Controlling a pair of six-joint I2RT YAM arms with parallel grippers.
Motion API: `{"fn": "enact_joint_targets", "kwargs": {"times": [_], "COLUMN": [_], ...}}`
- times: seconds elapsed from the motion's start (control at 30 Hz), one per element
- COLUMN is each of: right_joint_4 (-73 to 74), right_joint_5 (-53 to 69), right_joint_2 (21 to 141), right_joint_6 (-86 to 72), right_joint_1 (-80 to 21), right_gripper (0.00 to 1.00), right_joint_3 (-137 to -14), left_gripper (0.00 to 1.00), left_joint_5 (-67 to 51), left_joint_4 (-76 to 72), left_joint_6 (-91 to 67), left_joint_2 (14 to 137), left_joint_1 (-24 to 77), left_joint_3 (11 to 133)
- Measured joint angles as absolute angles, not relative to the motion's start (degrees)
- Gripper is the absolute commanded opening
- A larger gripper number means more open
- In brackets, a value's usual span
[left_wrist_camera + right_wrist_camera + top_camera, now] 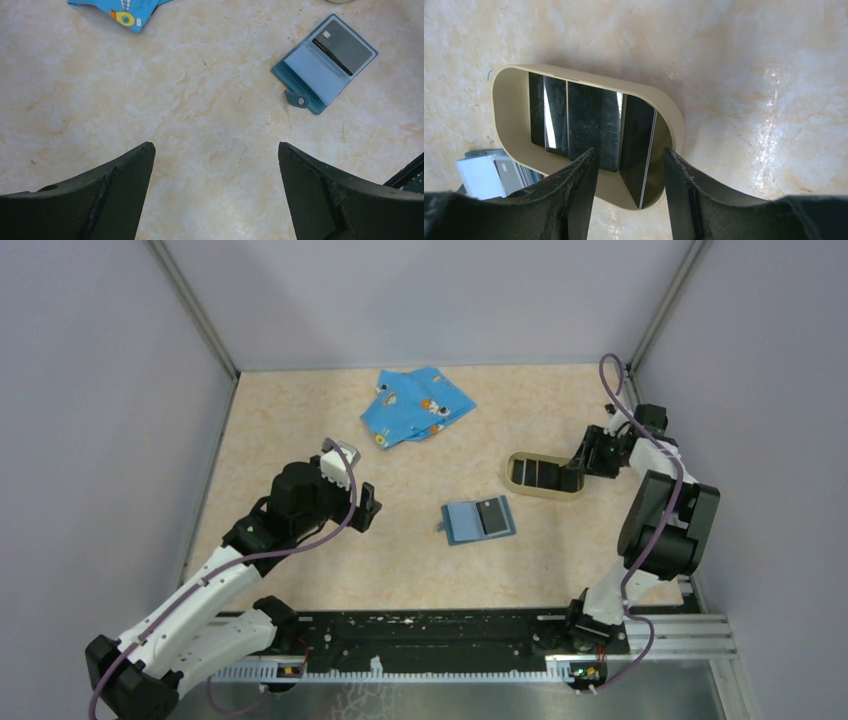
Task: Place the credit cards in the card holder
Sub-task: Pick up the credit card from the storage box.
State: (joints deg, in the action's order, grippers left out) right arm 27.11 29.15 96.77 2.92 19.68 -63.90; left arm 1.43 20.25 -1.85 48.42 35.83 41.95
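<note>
The right gripper [630,167] reaches down into the near end of the tan oval plastic tray [672,113], which sits at the right of the beige marbled tabletop [420,575]. Its black fingers [576,192] stand partway apart on either side of one thin black credit card [636,145]. That card leans tilted on its edge, and whether the pads touch it cannot be told. More black credit cards [591,117] lean side by side in the tray behind it. The small teal-blue folding card holder [312,75] lies open on the table just left of the tray, with another black card [345,47] on its right half. The left gripper [215,147] hovers spread wide over bare table, well apart from the holder. A bright blue cartoon-print cloth [415,405] lies crumpled toward the far edge.
</note>
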Motion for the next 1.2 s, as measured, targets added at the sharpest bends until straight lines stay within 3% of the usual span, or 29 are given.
{"fn": "enact_joint_targets", "kwargs": {"times": [1.2], "right_joint_4": [28.82], "right_joint_5": [33.89], "right_joint_2": [103.37], "right_joint_6": [0.49], "right_joint_1": [18.79], "right_gripper": [0.48], "right_joint_3": [-65.82], "left_gripper": [0.99], "left_joint_5": [1.52], "left_joint_4": [20.67], "left_joint_6": [-1.85], "left_joint_2": [48.42], "left_joint_1": [35.83], "left_joint_3": [41.95]}}
